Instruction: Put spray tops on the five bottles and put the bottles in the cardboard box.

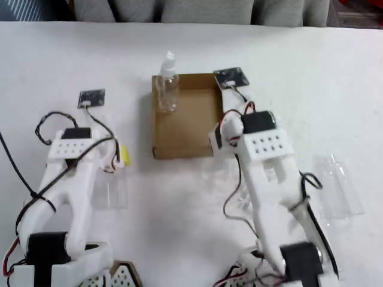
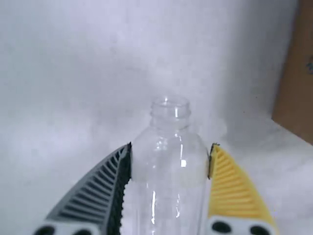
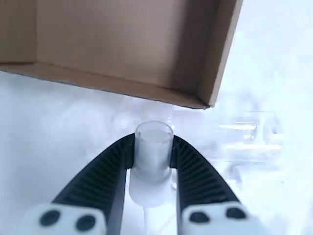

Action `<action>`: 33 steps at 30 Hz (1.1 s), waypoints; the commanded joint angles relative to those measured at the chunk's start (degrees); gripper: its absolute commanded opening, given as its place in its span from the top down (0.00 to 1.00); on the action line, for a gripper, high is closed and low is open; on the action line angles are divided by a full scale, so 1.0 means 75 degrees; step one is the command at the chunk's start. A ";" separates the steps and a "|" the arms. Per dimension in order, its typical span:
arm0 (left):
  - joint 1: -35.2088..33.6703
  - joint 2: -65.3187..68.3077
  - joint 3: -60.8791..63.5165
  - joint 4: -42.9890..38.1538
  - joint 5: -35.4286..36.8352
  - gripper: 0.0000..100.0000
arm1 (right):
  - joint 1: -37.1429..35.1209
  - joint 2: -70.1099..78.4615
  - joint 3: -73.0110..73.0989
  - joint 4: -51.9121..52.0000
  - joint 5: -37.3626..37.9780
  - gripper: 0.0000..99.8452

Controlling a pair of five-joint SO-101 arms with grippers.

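Left wrist view: left end effector (image 2: pixel 171 147) grasping a clear plastic bottle (image 2: pixel 168 171) at the shoulder, grey finger on one side, yellow on the other. Its neck (image 2: pixel 169 110) is open with no top fitted, and the bottle sits roughly upright in the grip.

Right wrist view: right end effector (image 3: pixel 152 142) clenched on a spray top (image 3: pixel 152 156), both black fingers against its translucent cap. A thin line below it looks like the dip tube. Past it stands a corner of the cardboard box (image 3: pixel 222 49), and an uncapped bottle (image 3: pixel 249 134) lies on its side on the table (image 3: pixel 49 112).

High view: cardboard box (image 1: pixel 191 128) at upper centre. One capped bottle (image 1: pixel 167 86) stands in its upper-left corner. Loose clear bottles (image 1: pixel 338 185) lie at right of frame.

Step in hand, as judged: fit this top to the held bottle.
- Bring the top directly over the open neck before lowering.
- Feed the tube in first; if it catches the rim it will bend.
- Keep the bottle vertical and firmly held; thin plastic may flex or twist in the grip.
- Seat the collar squarely, then turn or press.

Writing: none legible. Bottles carry no labels. A trace of print on the box's outer wall is too small to read.
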 commanded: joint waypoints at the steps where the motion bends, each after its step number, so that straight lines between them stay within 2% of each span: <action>1: -0.0018 -0.0111 -0.1325 0.0821 -0.0023 0.93 | 0.0041 -0.1483 -0.0211 0.0088 0.0035 0.98; 4: -0.0018 -0.0111 -0.2122 0.1418 -0.0023 0.93 | 0.0064 -0.2749 -0.0211 -0.0064 0.0105 0.98; 10: 0.0275 -0.0111 -0.4103 0.2813 -0.0047 0.93 | 0.0111 -0.4718 -0.0152 -0.1987 0.0105 0.98; 18: 0.1565 -0.0264 -0.6201 0.4454 -0.0059 0.93 | 0.0240 -0.6078 -0.0176 -0.2807 0.0738 0.98; 20: 0.1823 -0.0709 -0.6166 0.4478 -0.0082 0.93 | 0.0240 -0.6394 -0.0176 -0.2878 0.0692 0.98; 25: 0.2409 -0.2632 -0.5146 0.3997 -0.0059 0.92 | 0.0334 -0.6886 0.0105 -0.2866 -0.0375 0.98; 28: 0.2678 -0.3698 -0.3997 0.3188 -0.0035 0.92 | 0.0416 -0.6957 0.0316 -0.3089 -0.0645 0.98; 33: 0.2995 -0.5222 -0.1747 0.1301 -0.0035 0.92 | 0.0440 -0.6945 0.0399 -0.4437 -0.1219 0.98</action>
